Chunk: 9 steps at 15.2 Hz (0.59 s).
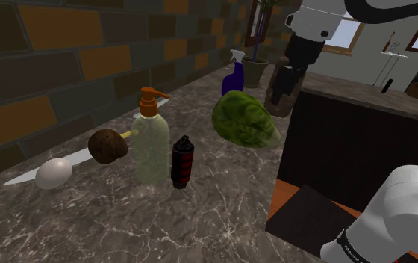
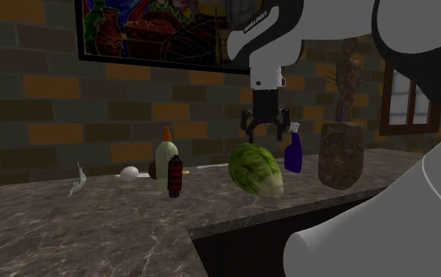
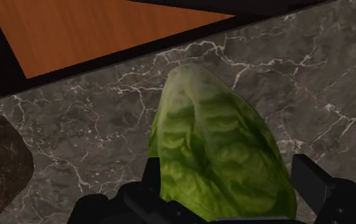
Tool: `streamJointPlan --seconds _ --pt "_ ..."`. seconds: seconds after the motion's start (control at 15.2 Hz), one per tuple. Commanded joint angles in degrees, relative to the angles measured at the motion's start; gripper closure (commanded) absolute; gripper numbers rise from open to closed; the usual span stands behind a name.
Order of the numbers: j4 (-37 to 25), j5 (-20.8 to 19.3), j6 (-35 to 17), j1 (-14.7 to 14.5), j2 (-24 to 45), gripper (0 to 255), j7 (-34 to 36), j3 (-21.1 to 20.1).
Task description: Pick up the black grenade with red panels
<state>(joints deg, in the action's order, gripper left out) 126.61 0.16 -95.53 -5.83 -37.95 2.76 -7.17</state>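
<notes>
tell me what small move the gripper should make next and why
Probably shift toward the second exterior view's left: the open gripper hangs over the lettuce, while the black-and-red grenade stands upright farther that way, beside the pump bottle.

Shoulder view: beside the stand (image 1: 349,157), close in, looking down and along the marble counter (image 1: 200,224) toward the brick wall (image 1: 43,67). Second exterior view: low, near counter height, off the counter's front edge, facing the same wall, with a white arm link (image 2: 353,244) crowding its right. Wrist view: looking down, close over the lettuce (image 3: 215,159). Shared by all three: lettuce, counter. Shared by both exteriors too: grenade (image 1: 182,162), soap bottle (image 1: 151,146), spray bottle (image 1: 234,75).
</notes>
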Motion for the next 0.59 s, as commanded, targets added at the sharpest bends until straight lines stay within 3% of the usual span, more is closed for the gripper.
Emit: streamJointPlan --seconds 0.0,0.53 --pt "-1.42 0.64 -0.58 -0.82 2.40 0 1.59 -2.18" --pt "-9.85 1.31 -1.50 -3.48 13.43 0 8.28 -10.97"
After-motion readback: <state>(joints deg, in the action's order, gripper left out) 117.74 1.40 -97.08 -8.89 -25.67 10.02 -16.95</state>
